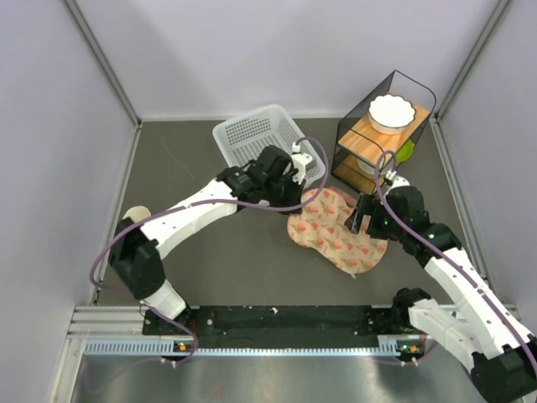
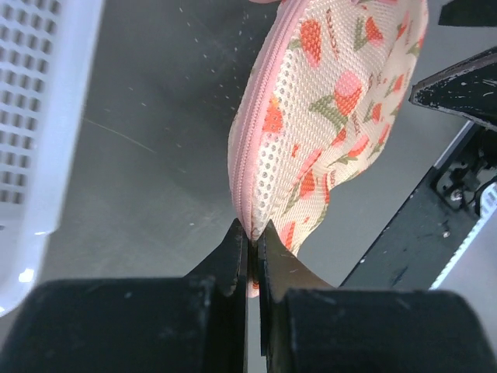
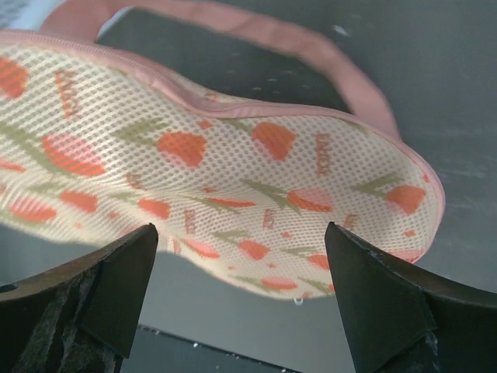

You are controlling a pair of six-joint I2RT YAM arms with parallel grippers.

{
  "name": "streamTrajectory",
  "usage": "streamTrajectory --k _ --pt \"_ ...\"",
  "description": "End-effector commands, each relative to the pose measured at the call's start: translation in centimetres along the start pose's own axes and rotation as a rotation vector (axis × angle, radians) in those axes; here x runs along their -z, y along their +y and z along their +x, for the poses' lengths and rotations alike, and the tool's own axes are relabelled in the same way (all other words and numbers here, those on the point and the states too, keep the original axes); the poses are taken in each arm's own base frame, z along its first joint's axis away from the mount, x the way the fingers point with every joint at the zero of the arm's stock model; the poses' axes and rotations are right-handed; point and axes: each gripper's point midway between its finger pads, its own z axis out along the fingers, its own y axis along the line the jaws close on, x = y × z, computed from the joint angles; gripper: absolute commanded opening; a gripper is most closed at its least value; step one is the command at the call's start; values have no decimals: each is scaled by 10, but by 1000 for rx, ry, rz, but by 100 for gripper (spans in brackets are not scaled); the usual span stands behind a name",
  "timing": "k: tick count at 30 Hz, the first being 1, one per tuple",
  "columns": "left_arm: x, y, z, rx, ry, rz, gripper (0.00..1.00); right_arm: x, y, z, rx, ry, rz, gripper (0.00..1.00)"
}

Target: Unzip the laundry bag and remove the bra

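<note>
Laundry bag [image 1: 336, 228] held up above desk [image 1: 210, 243], 3 o'clock of centre, left end effector [image 2: 250, 233] pinched tight on its pink zip edge at 11 o'clock, right end effector [image 3: 241, 233] spread wide, empty, above its 3 o'clock side

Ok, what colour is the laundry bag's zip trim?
Pink trim on the laundry bag; clearest in the left wrist view.

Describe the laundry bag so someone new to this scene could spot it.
Above the dark table, look on the near side of the white perforated basket and the wire shelf. The laundry bag hangs there from the left gripper: soft, peanut-shaped, beige-pink mesh with red-orange prints and pink trim, unlike its rigid neighbours.
</note>
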Motion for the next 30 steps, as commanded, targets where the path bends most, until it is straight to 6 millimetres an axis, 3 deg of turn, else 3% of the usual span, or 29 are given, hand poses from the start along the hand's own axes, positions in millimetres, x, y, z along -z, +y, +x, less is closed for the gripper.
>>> streamTrajectory --k 1,8,14,18,21,23,24,25,28,29,30 --pt "40 -1 -24 -232 -79 -19 0 26 61 -38 167 -77 -294 91" --pt "62 -12 -34 -320 -133 18 0 27 57 -38 305 -122 -314 86" --pt "78 -13 -30 -272 -97 -1 0 26 63 -21 367 -95 -393 87" --pt "83 4 -4 -39 13 -77 0 24 65 -12 329 -54 -407 89" --pt "60 2 43 199 123 -53 0 16 56 -8 288 -46 -350 89" --pt "47 -2 52 308 115 -33 0 9 45 -6 255 -40 -282 89" --pt "42 5 66 339 127 -63 0 4 40 -4 220 -20 -246 89" --pt "42 12 68 360 112 -100 0 2 36 -4 198 -15 -216 89" --pt "53 28 71 387 72 -210 51 -5 21 4 115 21 -122 89" --pt "58 31 68 388 50 -233 83 -8 18 12 95 41 -115 89" --pt "70 36 60 377 -5 -271 87 -9 15 16 87 54 -108 89"
